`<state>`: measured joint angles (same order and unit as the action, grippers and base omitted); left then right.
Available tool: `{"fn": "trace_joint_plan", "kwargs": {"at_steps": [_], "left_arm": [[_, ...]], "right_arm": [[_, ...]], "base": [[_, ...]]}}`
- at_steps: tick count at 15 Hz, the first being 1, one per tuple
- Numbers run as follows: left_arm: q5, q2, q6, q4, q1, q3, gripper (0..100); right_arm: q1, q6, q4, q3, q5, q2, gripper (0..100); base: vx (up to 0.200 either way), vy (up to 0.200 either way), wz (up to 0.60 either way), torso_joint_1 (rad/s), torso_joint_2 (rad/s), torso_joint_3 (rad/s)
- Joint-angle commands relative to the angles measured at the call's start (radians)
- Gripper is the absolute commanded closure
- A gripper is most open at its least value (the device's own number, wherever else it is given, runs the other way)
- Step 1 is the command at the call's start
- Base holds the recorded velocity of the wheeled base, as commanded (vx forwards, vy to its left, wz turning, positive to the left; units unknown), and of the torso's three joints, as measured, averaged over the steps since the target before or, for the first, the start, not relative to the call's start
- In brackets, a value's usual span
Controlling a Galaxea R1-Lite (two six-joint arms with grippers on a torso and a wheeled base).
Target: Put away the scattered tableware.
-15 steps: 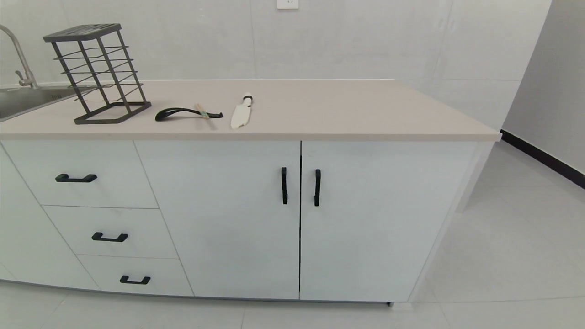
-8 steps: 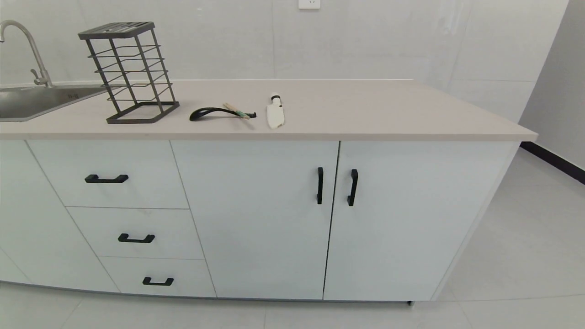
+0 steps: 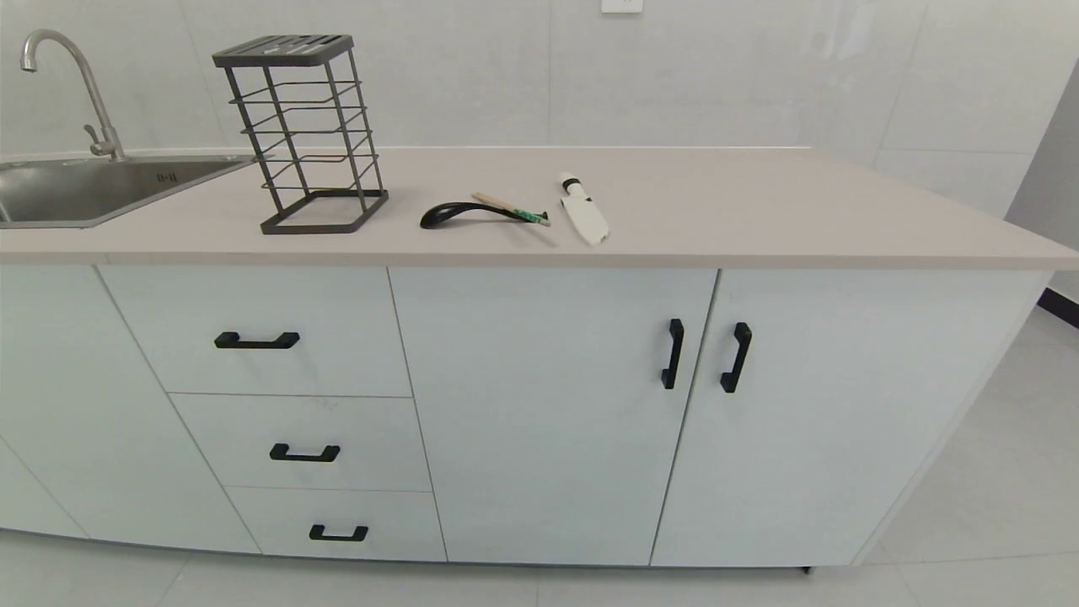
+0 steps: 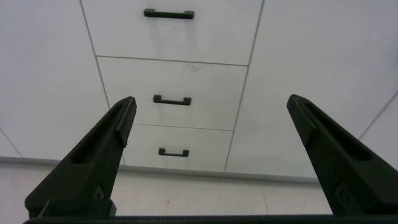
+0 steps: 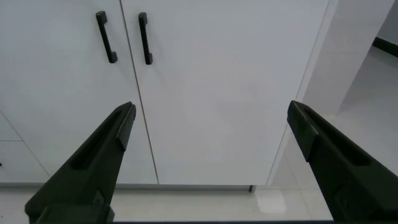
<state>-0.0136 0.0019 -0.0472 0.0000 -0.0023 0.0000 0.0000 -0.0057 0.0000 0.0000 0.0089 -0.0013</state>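
Observation:
On the beige countertop (image 3: 759,211) lie a black spoon (image 3: 455,214), a pair of wooden chopsticks (image 3: 510,208) resting across its handle, and a white knife (image 3: 583,218) just to their right. A black wire rack (image 3: 299,135) stands upright to their left. My left gripper (image 4: 211,109) is open and low, facing the white drawers (image 4: 174,99). My right gripper (image 5: 211,112) is open too, facing the cabinet doors (image 5: 217,93). Both hold nothing.
A steel sink (image 3: 93,181) with a faucet (image 3: 84,84) sits at the counter's far left. Below the counter are three drawers with black handles (image 3: 256,341) and a double door with black handles (image 3: 704,354). Pale tiled floor (image 3: 995,489) lies to the right.
The head camera has swung, so the whole scene has slid to the right in the picture and more of the sink and faucet shows. The tableware has not moved on the counter.

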Motion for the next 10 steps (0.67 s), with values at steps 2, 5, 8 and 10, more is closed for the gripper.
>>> {"fn": "trace_joint_plan", "kwargs": {"at_steps": [2, 5, 8, 10], "left_arm": [[0.0, 0.001, 0.0, -0.002, 0.001, 0.0, 0], [0.0, 0.001, 0.0, -0.002, 0.001, 0.0, 0], [0.0, 0.001, -0.003, 0.0, 0.001, 0.0, 0], [0.0, 0.001, -0.003, -0.002, 0.001, 0.0, 0]], "right_arm": [[0.002, 0.0, -0.002, 0.0, 0.0, 0.001, 0], [0.002, 0.0, -0.002, 0.0, 0.0, 0.001, 0], [0.002, 0.001, -0.002, 0.0, 0.0, 0.001, 0], [0.002, 0.001, -0.002, 0.0, 0.0, 0.001, 0]], "base": [[0.0, 0.0, 0.0, 0.0, 0.0, 0.0], [0.0, 0.0, 0.0, 0.0, 0.0, 0.0], [0.0, 0.067, 0.0, 0.001, 0.0, -0.001], [0.0, 0.2, 0.0, -0.005, 0.0, 0.005]]}}
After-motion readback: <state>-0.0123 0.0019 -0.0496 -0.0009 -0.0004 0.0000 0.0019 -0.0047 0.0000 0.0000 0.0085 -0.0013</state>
